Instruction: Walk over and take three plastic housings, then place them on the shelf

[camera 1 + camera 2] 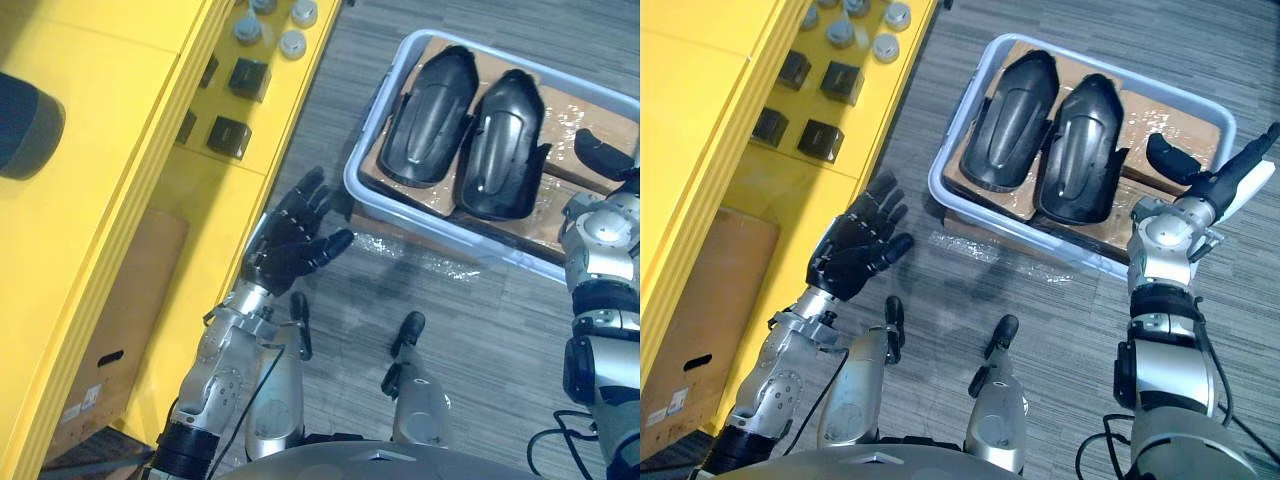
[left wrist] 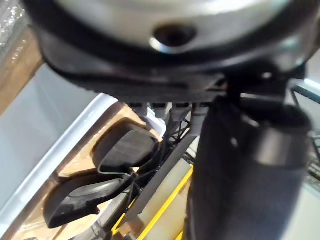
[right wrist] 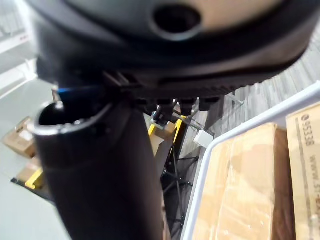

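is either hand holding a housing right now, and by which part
Nothing is held. The left hand is open above the floor beside the bin; the right hand is stretched straight over the bin's edge. The housings lie in the bin.

Head stereo downward, wrist cameras close, sharing crate (image 2: 54, 150)

Left hand (image 1: 290, 245) open, fingers spread, over grey floor (image 1: 480, 320) between yellow shelf (image 1: 100, 150) and pale bin (image 1: 365, 190), touching neither. Bin holds two black housings (image 1: 430, 115) (image 1: 500, 145) side by side on cardboard (image 1: 590, 105). Shelf carries black blocks (image 1: 229, 136) and grey caps (image 1: 292, 42); brown box (image 1: 120, 320) sits under it.
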{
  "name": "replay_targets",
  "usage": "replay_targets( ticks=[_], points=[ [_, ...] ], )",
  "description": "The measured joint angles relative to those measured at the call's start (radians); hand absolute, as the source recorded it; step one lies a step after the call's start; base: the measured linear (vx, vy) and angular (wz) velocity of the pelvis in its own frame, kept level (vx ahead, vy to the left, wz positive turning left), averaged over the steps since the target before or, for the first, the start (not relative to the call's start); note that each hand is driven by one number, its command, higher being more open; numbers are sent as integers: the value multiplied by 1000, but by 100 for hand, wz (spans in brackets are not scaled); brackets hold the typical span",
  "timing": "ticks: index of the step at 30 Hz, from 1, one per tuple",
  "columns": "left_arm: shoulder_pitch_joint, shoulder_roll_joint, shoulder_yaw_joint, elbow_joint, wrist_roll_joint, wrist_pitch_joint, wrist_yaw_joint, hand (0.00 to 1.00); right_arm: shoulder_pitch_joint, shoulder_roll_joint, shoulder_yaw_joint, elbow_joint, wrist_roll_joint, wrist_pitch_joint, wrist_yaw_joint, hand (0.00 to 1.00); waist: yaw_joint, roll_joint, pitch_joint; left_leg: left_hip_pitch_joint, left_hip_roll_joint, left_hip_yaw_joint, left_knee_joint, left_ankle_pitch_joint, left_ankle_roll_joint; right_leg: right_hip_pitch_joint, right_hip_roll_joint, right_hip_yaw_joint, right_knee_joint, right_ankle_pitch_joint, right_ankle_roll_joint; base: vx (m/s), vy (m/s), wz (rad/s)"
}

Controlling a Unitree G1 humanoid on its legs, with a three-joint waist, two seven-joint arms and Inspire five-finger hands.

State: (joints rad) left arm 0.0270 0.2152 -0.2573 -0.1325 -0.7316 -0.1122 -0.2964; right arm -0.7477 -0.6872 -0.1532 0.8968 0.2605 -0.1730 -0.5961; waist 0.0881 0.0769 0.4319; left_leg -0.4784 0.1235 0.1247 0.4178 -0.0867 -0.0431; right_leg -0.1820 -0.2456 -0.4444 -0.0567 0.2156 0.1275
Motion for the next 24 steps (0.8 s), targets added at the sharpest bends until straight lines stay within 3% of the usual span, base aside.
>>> replay_targets(
  ticks=[4, 7, 10, 14, 17, 18, 24],
  points=[
    [-27, -5, -32, 33, -2, -5, 3, 100, -89, -13, 58, 47, 0, -3, 3, 100, 16, 29, 26, -25, -8, -11, 15, 4, 7, -9, -6, -16, 1, 3, 3, -40, 28, 9],
    [-35, -6, -43, 47, -6, -20, 8, 100, -133, -20, 91, 67, 0, 12, 23, 100, 23, 32, 33, -42, -10, -16, 19, 5, 9, -22, -6, -20, 3, 4, 3, -42, 19, 6],
    [-44, -9, -56, 89, -9, -21, 29, 100, -209, -36, 126, 190, 1, 78, 81, 100, 39, 36, 35, -48, -11, -18, 21, 5, 10, -26, -7, -22, 4, 4, 3, -24, 10, 2],
    [-87, -21, -87, 161, -12, -34, 41, 100, -260, -111, 125, 309, 20, 125, 127, 100, 68, 83, 59, -80, -16, -39, 32, 8, 16, -43, -8, -45, 18, 3, 3, -63, 21, 12],
    [-95, -18, -88, 211, -14, -44, 56, 100, -312, -155, 122, 336, 20, 205, 144, 100, 79, 88, 64, -84, -18, -43, 32, 11, 17, -45, -10, -50, 23, 2, 2, -62, 19, 6],
    [-95, -18, -90, 213, -14, -46, 61, 100, -320, -164, 115, 354, 19, 233, 151, 0, 84, 88, 64, -85, -19, -48, 30, 12, 17, -45, -11, -57, 29, -1, -1, -51, 9, 10],
    [-92, -11, -120, 213, -54, -72, 68, 100, -323, -192, 55, 396, -54, 311, 144, 0, 98, 88, 64, -83, -27, -67, 9, 37, 19, -42, -19, -99, 58, -16, -20, -48, 7, 15]
  ],
)
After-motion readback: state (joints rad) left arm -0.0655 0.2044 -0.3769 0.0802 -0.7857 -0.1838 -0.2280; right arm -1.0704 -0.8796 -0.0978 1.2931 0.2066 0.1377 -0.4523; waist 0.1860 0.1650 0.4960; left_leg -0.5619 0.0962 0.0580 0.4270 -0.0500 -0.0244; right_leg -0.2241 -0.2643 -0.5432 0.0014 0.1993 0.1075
